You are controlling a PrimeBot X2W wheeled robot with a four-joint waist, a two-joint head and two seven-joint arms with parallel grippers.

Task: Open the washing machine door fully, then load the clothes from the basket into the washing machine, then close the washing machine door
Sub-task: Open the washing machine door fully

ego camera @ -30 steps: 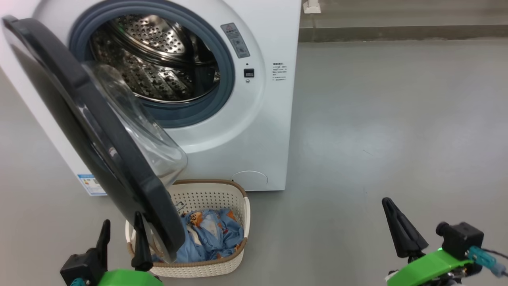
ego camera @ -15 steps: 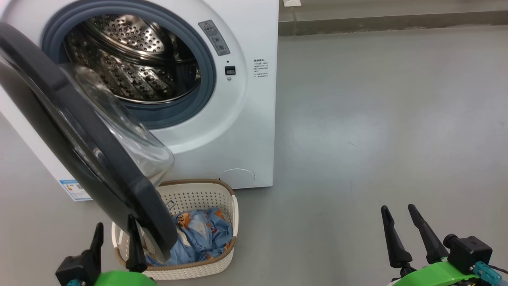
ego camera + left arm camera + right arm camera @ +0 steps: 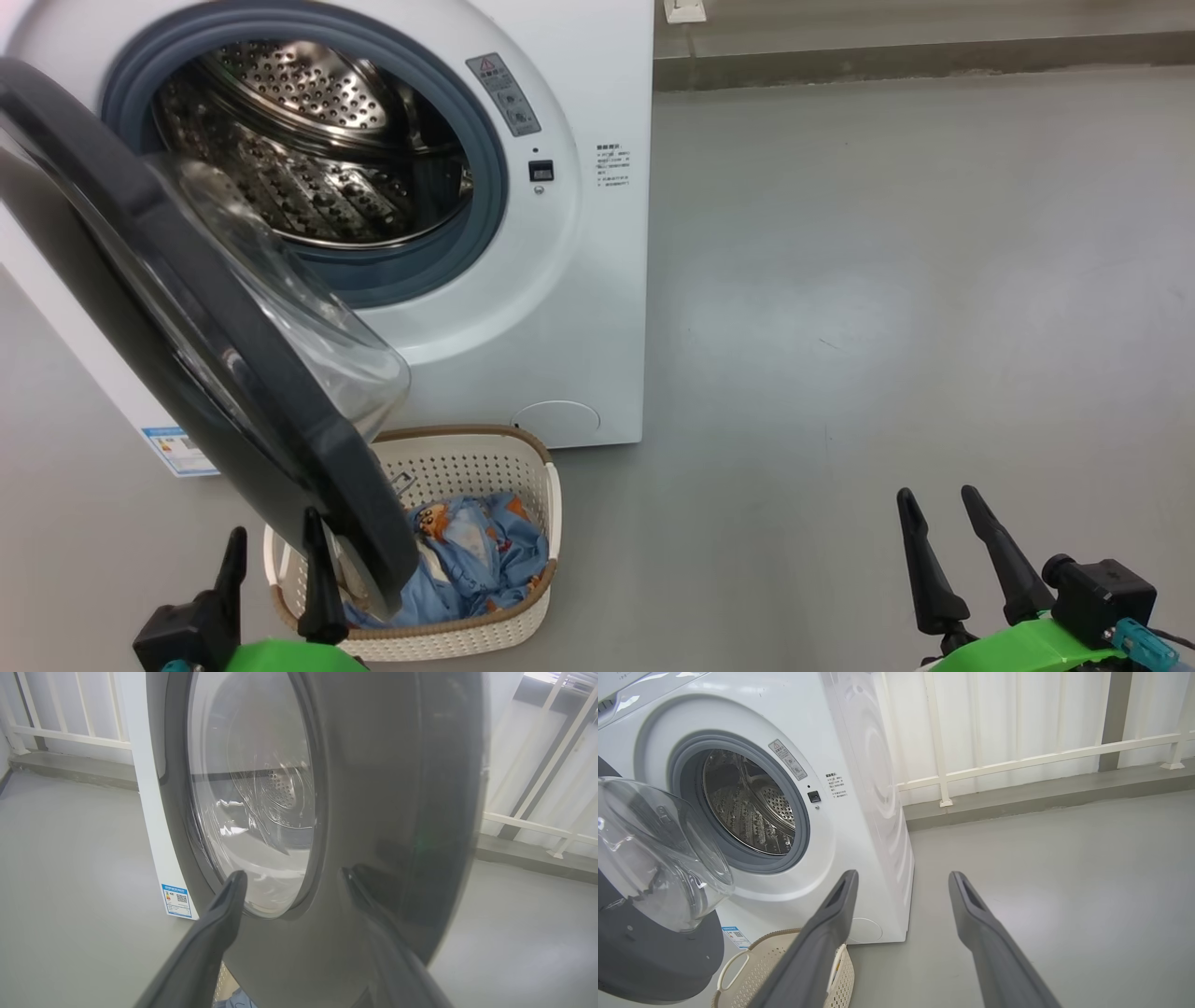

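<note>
**At the washer front: washing machine door [image 3: 322, 485] part-swung, loading not begun**

Before the washing machine [image 3: 560, 308], at 6 o'clock from its drum [image 3: 308, 168] opening, the basket [image 3: 467, 435] stands on the floor [image 3: 840, 327], close against the cabinet foot. The clothes [image 3: 485, 551], blue with orange print, lie bunched inside it; none is in the drum.

The door stands ajar. It leans out from its hinge at 9 o'clock, and its free edge overhangs the basket's left half. In my judgement it is not fully open and, as it hangs, obstructs a clean reach to the garment.

The left pincer [image 3: 273, 527] sits at 7 o'clock in the head view, fingers spread and pinching nothing. The wrist view shows them against the door's glossy outer face near its lower edge; contact cannot be confirmed. That position suits pushing the door closed, not wider.

The right pincer [image 3: 937, 495], at 5 o'clock, is spread and empty over bare floor, well apart from the basket, probably kept clear of the door's swing.
</note>
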